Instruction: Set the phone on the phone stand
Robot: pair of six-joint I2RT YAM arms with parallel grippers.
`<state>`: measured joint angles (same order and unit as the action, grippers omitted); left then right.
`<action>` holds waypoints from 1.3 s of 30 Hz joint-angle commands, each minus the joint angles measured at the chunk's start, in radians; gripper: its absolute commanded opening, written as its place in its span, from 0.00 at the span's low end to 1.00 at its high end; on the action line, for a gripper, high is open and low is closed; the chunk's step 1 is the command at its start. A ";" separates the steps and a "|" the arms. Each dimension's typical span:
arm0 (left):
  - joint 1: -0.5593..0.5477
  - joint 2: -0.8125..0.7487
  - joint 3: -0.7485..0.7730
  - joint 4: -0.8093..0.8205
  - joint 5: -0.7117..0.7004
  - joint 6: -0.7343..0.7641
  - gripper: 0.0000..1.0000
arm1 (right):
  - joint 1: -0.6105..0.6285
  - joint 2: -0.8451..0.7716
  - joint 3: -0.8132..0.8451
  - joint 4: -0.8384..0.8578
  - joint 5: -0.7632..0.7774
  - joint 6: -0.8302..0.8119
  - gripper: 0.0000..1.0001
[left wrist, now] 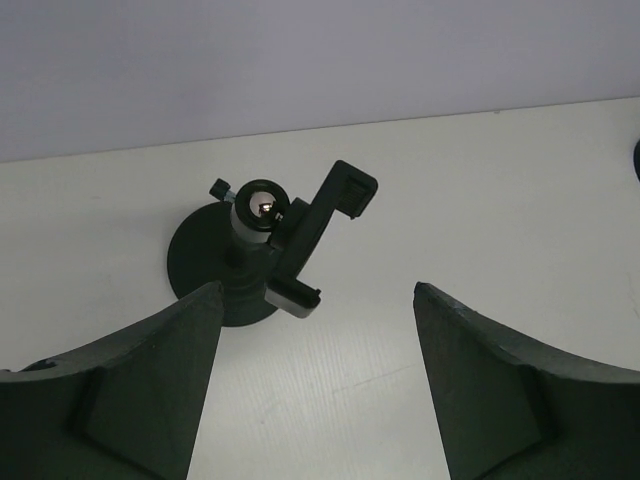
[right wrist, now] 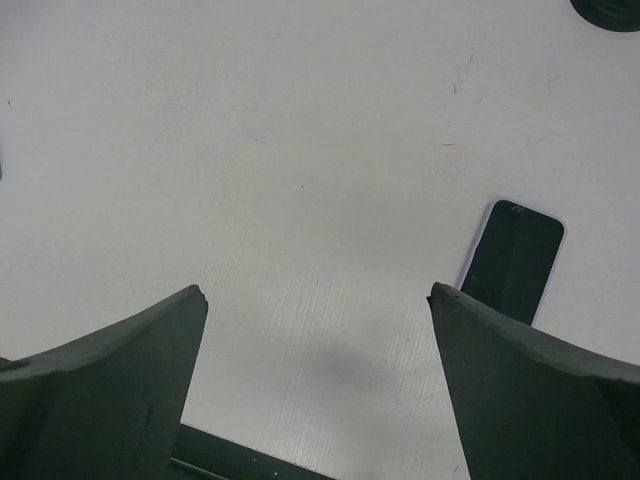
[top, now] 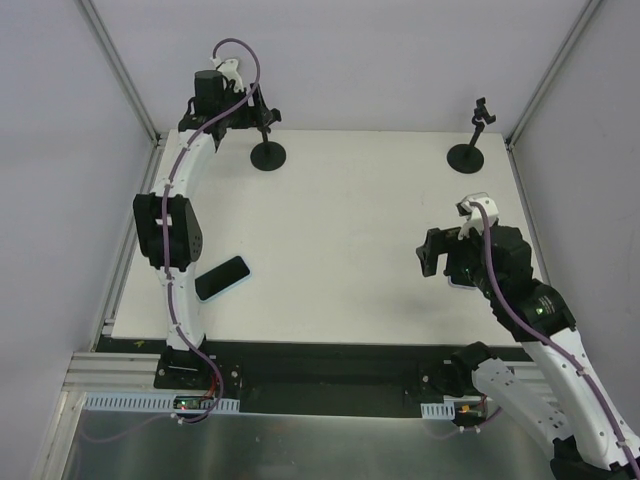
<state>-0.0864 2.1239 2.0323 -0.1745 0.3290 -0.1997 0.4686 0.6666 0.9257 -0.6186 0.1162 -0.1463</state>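
The black phone (top: 222,278) lies flat on the white table at the near left, next to my left arm. Another black phone shows in the right wrist view (right wrist: 513,262), beyond the right finger. A black phone stand (top: 268,155) with a round base stands at the back left. In the left wrist view its base (left wrist: 205,262) and clamp holder (left wrist: 318,228) are empty. My left gripper (top: 250,108) (left wrist: 317,288) is open and empty, hovering above this stand. My right gripper (top: 432,255) (right wrist: 317,290) is open and empty over the right side of the table.
A second black phone stand (top: 467,152) stands at the back right. Grey walls with metal frame posts enclose the table. The black front edge of the table (right wrist: 230,455) shows below my right gripper.
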 commanded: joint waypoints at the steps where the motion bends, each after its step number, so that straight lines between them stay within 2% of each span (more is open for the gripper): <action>1: 0.002 0.043 0.089 0.015 0.007 0.101 0.75 | -0.004 -0.019 0.038 -0.035 0.023 -0.015 0.96; 7: -0.006 0.082 0.104 0.020 -0.024 0.144 0.70 | -0.004 -0.025 0.047 -0.049 -0.003 0.005 0.96; 10: -0.010 0.103 0.115 0.018 -0.030 0.140 0.59 | -0.002 -0.028 0.047 -0.049 -0.009 0.011 0.96; 11: -0.013 0.108 0.117 0.018 -0.031 0.143 0.51 | -0.004 -0.030 0.048 -0.047 -0.010 0.013 0.96; 17: -0.038 0.139 0.134 0.018 -0.041 0.164 0.50 | -0.002 -0.016 0.067 -0.053 -0.044 0.027 0.96; 20: -0.044 0.151 0.154 0.021 -0.041 0.164 0.45 | -0.004 -0.013 0.070 -0.058 -0.053 0.030 0.96; 24: -0.055 0.150 0.160 0.020 -0.041 0.164 0.26 | -0.002 -0.007 0.065 -0.058 -0.053 0.036 0.96; 25: -0.056 0.146 0.154 0.020 -0.038 0.166 0.14 | -0.002 -0.005 0.065 -0.055 -0.056 0.036 0.96; 28: -0.073 0.114 0.112 0.018 -0.059 0.166 0.00 | -0.004 0.008 0.067 -0.043 -0.070 0.040 0.96; 33: -0.111 -0.011 -0.028 0.023 -0.091 0.148 0.00 | -0.001 0.042 0.061 -0.012 -0.095 0.045 0.96; 39: -0.150 -0.191 -0.214 0.043 -0.058 0.004 0.00 | 0.001 0.094 0.051 0.043 -0.156 0.057 0.96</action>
<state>-0.1928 2.1002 1.8931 -0.1455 0.2314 -0.0986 0.4686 0.7330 0.9539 -0.6441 0.0185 -0.1108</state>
